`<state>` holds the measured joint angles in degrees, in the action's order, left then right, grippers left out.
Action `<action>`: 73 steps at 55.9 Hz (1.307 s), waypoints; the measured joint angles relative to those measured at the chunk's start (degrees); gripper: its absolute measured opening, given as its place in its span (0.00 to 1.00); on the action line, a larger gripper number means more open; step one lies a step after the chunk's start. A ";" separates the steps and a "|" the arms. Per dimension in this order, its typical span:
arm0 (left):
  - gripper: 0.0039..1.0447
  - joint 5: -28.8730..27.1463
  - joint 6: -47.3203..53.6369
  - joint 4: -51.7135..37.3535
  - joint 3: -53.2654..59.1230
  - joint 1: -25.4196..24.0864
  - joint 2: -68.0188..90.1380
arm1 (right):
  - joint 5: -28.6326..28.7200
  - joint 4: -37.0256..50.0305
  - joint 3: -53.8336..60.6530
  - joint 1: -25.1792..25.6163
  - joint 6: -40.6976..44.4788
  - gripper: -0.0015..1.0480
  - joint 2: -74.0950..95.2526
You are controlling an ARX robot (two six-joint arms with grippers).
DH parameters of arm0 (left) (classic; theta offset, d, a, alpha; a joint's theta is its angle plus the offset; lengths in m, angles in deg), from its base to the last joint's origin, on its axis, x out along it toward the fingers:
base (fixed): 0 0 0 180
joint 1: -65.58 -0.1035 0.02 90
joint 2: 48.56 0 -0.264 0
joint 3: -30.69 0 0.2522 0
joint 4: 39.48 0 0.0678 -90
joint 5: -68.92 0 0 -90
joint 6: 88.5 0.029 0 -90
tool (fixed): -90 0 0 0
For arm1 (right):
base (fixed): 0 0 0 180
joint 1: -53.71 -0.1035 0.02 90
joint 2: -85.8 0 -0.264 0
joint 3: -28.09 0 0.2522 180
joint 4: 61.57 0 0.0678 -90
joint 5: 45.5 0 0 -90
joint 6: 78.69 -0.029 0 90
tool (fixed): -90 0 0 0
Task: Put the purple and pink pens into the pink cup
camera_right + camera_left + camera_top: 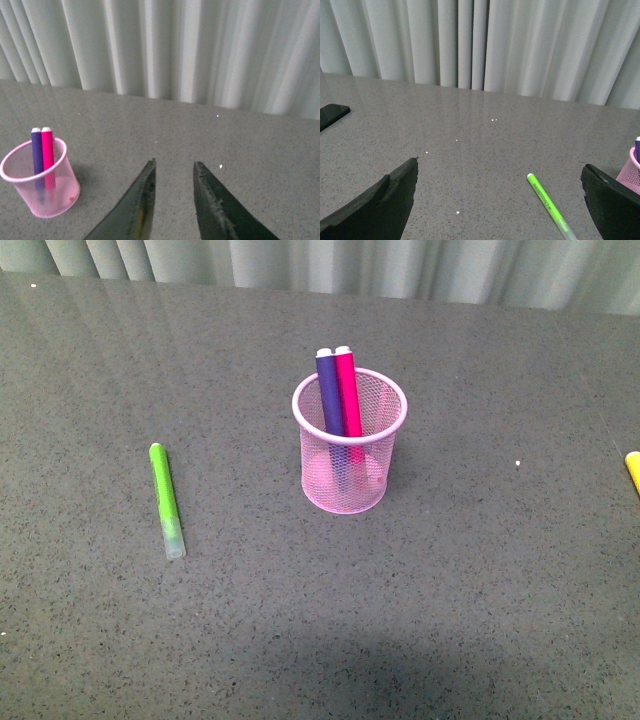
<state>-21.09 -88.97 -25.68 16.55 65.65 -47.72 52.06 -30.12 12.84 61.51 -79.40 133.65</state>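
Left gripper (500, 200): jaws spread wide, nothing between them, hanging over bare bench (480, 620). Right gripper (174, 172): jaws set narrow with a slim gap, holding nothing, also over the bench. Neither arm shows in the front view.

Lime green marker (166, 500) lies flat on the bench, left of centre, clear-capped end toward the camera, well apart from the cup. Yellow marker (633, 471) is cut off at the right edge.

Pink cup (349, 441) stands upright mid-bench. Purple pen (330, 392) and pink pen (348, 390) both stand inside it, side by side and touching, leaning on the far rim, pale ends poking above the rim.

Beyond the bench: a pale pleated curtain (400, 265).
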 joint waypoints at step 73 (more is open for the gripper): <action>0.93 -0.02 0.02 0.00 0.00 0.00 0.00 | -7.56 -44.46 0.35 -7.61 0.44 0.03 -45.51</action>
<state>-21.11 -88.95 -25.68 16.55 65.65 -47.72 44.49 -74.58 13.19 53.90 -78.97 88.15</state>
